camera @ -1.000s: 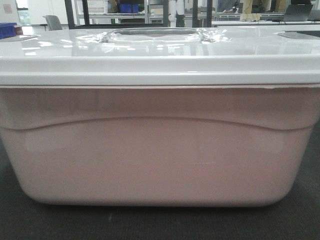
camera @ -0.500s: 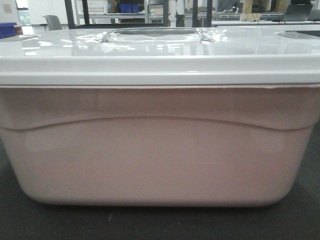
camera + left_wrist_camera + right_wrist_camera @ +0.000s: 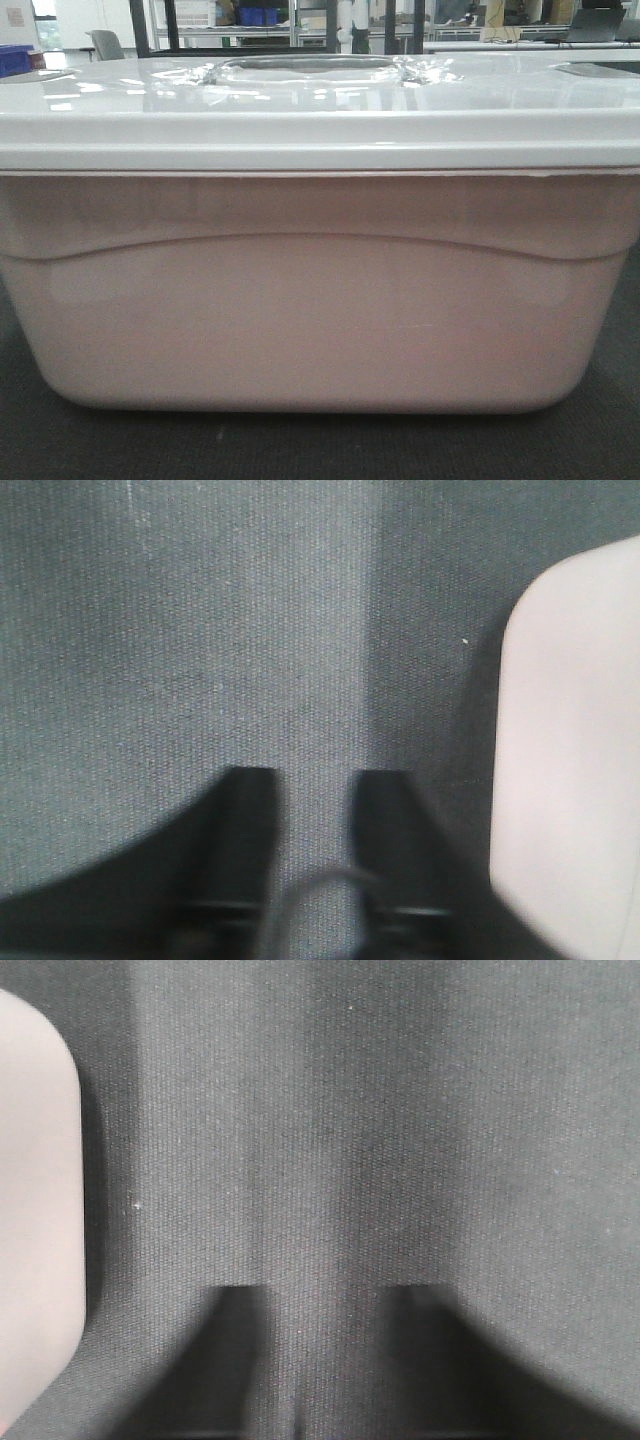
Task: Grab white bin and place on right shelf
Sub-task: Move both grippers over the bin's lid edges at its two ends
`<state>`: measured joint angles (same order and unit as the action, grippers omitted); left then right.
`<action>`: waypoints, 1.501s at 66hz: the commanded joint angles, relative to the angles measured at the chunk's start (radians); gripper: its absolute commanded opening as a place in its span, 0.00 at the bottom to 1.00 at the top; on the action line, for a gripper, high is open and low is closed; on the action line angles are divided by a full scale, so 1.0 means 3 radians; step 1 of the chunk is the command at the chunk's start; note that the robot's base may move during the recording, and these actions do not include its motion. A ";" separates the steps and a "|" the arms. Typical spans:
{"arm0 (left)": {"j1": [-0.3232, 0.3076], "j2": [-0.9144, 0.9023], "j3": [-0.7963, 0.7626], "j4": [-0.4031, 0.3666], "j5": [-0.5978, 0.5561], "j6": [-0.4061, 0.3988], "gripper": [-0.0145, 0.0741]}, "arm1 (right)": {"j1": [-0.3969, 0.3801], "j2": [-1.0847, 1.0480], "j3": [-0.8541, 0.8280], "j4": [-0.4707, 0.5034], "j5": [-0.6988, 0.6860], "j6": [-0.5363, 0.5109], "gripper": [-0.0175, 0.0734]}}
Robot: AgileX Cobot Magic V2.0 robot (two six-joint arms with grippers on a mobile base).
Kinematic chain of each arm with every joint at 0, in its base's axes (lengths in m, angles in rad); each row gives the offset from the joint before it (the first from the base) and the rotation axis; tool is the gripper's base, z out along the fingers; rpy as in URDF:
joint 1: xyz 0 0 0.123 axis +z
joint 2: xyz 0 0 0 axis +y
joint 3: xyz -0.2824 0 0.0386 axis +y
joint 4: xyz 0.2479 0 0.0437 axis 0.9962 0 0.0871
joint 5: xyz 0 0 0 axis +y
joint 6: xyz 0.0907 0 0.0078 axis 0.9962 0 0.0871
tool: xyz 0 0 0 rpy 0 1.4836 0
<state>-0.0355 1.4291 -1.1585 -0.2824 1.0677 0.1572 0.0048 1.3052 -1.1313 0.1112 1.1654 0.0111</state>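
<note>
The white bin [image 3: 320, 300] fills the front view, standing on a dark carpet-like surface, with its glossy white lid [image 3: 320, 110] and recessed handle [image 3: 310, 65] on top. My left gripper [image 3: 315, 780] is open and empty over the dark surface, with the bin's rounded corner [image 3: 570, 750] to its right. My right gripper [image 3: 325, 1295] is open and empty, with the bin's other corner [image 3: 35, 1210] to its left. Neither gripper touches the bin. The right shelf is not clearly in view.
Behind the bin are black rack uprights [image 3: 140, 25], a shelf with blue bins [image 3: 257, 15], another blue bin [image 3: 14, 60] at far left, a grey chair [image 3: 107, 44] and a laptop [image 3: 595, 22] on a table at far right.
</note>
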 commanded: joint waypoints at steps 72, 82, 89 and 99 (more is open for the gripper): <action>0.0255 -0.0093 -0.1038 -0.1725 0.0677 0.0539 0.72 | -0.0217 -0.0039 -0.0717 0.1379 0.0114 -0.0521 0.85; 0.0573 -0.0093 -0.0835 -0.2351 0.0726 0.0914 0.72 | -0.0646 0.0038 -0.0608 0.2039 0.0366 -0.0992 0.85; 0.0758 -0.0093 -0.0501 -0.2730 0.0772 0.1264 0.72 | -0.0902 0.0077 -0.0430 0.2484 0.0552 -0.1322 0.85; 0.0829 -0.0093 0.0138 -0.3258 0.0818 0.1690 0.72 | -0.0981 0.0077 0.0024 0.2968 0.0560 -0.1709 0.85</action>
<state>0.2092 1.4291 -1.1545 -1.1109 1.2180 0.6055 -0.2813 1.3525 -1.1507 0.8687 1.2250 -0.4302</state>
